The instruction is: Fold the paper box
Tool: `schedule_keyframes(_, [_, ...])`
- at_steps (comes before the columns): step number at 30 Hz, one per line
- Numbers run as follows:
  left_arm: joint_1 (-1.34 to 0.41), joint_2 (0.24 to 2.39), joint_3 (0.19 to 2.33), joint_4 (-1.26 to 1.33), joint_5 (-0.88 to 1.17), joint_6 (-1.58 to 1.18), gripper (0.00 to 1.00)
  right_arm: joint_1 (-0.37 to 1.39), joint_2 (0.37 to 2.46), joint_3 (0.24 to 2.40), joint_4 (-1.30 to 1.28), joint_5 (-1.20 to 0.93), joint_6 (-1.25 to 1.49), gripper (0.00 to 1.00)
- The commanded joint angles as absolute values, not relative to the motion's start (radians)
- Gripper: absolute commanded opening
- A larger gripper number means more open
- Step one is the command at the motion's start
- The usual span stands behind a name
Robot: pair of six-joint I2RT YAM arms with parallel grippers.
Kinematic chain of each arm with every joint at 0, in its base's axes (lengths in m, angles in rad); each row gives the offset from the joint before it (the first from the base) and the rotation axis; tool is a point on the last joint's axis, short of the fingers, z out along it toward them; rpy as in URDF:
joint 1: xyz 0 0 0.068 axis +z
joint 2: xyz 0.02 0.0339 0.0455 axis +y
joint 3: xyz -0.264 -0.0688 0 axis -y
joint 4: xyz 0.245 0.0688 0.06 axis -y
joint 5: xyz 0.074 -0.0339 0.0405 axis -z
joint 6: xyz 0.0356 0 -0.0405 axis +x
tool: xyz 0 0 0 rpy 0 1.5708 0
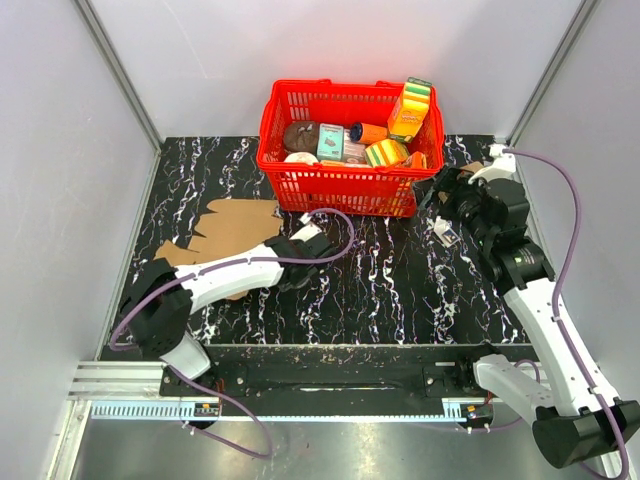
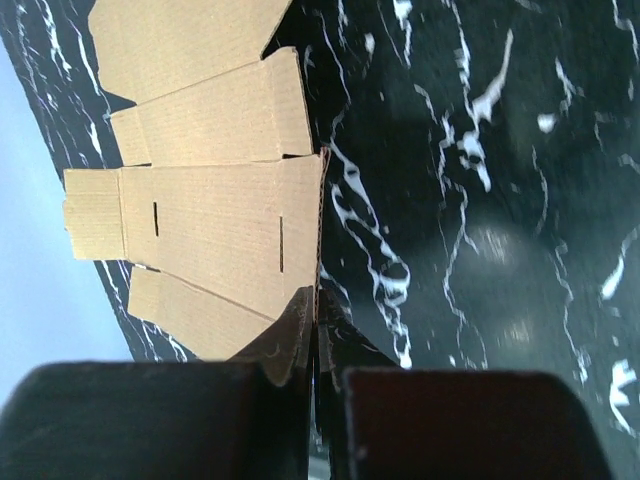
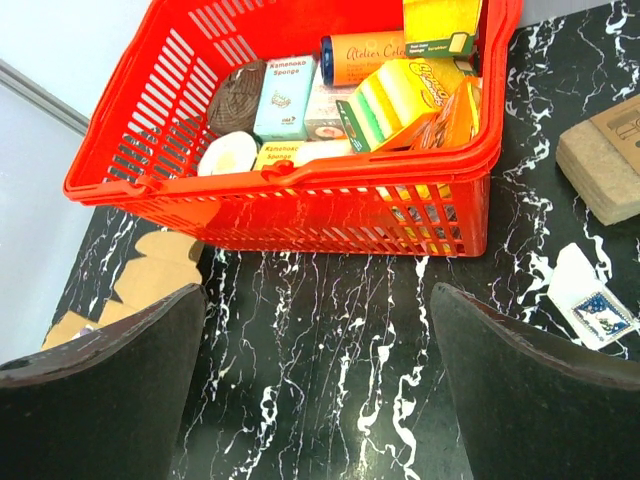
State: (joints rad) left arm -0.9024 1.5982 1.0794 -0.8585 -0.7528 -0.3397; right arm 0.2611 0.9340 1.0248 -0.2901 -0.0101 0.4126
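An edge of the paper box (image 2: 220,215) is pinched by the left end effector (image 2: 318,372); the right end effector (image 3: 318,340) is spread wide, nothing gripped, before the red basket (image 3: 330,215).

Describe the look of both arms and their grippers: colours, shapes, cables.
Both arms have white, rounded link shells joined by chunky black joints: the left arm and the right arm. A thin purple cable loops along each. The left gripper and right gripper are black, with tapering, matte fingers. No markings are legible.
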Motion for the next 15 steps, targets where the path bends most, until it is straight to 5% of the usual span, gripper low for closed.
schedule_keyframes(1, [-0.954, 1.516, 1.091, -1.035, -0.654, -0.428, 0.0, 0.264, 0.908, 1.083, -0.307, 0.021, 0.397, 0.99])
schedule_keyframes(15, [-1.403, 1.541, 1.279, -1.213, -0.512, -0.546, 0.0, 0.265, 0.876, 1.126, -0.362, 0.031, 0.393, 0.99])
